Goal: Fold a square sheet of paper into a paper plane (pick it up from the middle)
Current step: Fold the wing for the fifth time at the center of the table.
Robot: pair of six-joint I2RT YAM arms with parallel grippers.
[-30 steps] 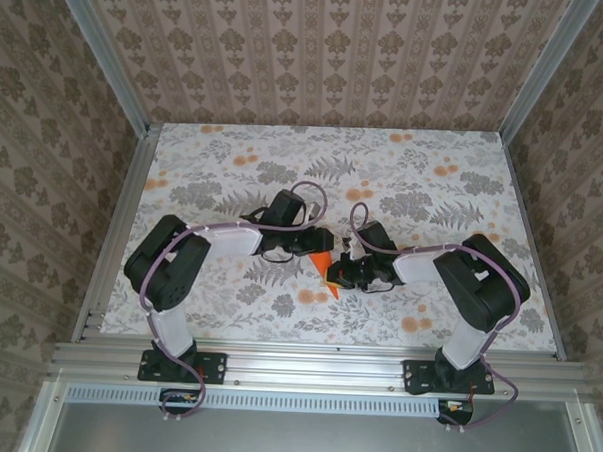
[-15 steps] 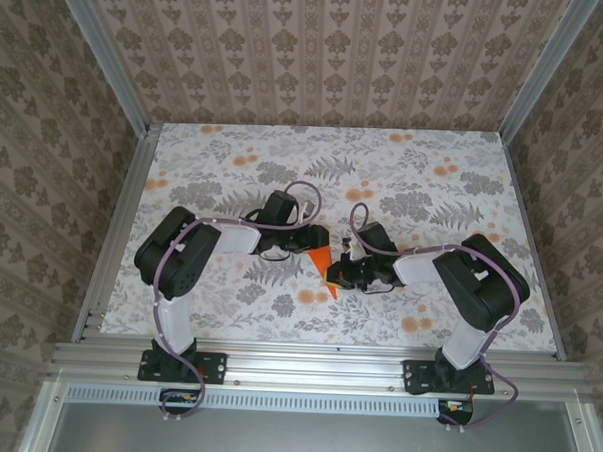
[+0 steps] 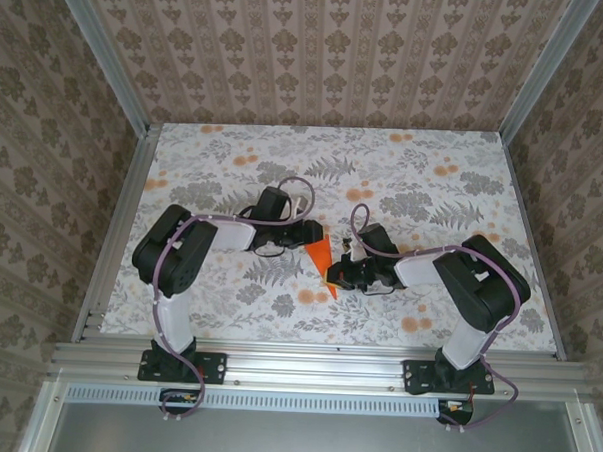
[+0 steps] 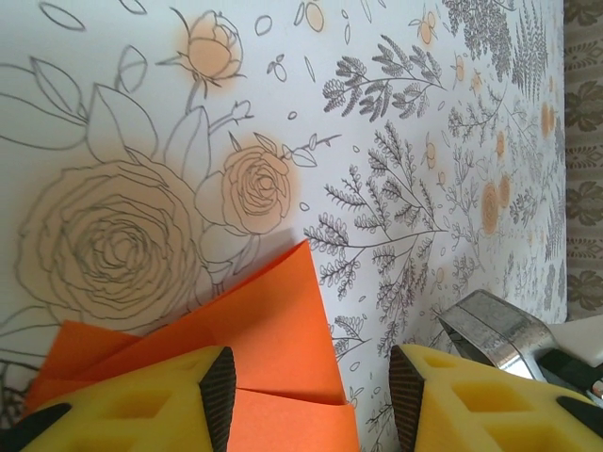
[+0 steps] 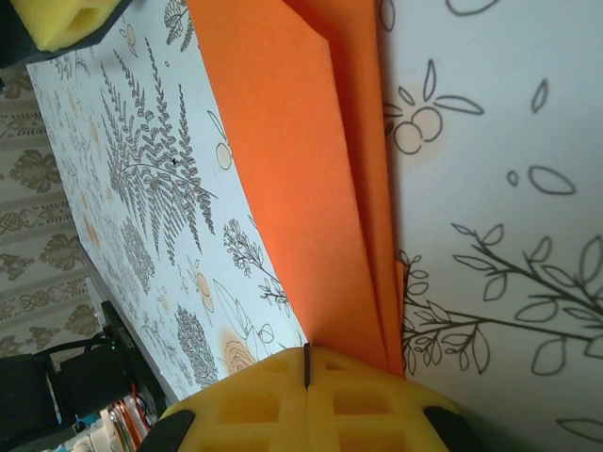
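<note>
The folded orange paper sheet (image 3: 322,259), by then a narrow pointed wedge of several layers, lay on the floral desk (image 3: 433,192) between the two arms; its long axis ran straight out ahead of the right jaws, whose yellow foam pads (image 5: 254,395) were pressed together on its near end, so that the layers (image 5: 301,188) fanned away from the pinch towards the far tip; from the left jaws the same sheet (image 4: 273,330) sat in and below the gap, its pointed corner aimed forward past the pads (image 4: 141,405), which stood spread apart on either side with nothing clamped; whether the left-hand pad touched the paper's edge could not be told; a corner of that arm's pad (image 5: 66,19) showed just beyond the far tip in the right wrist view; the right arm had the hold, the left was the free one, so the coming fold likely depended on the left jaws working the loose end while the pinched end stayed anchored.
</note>
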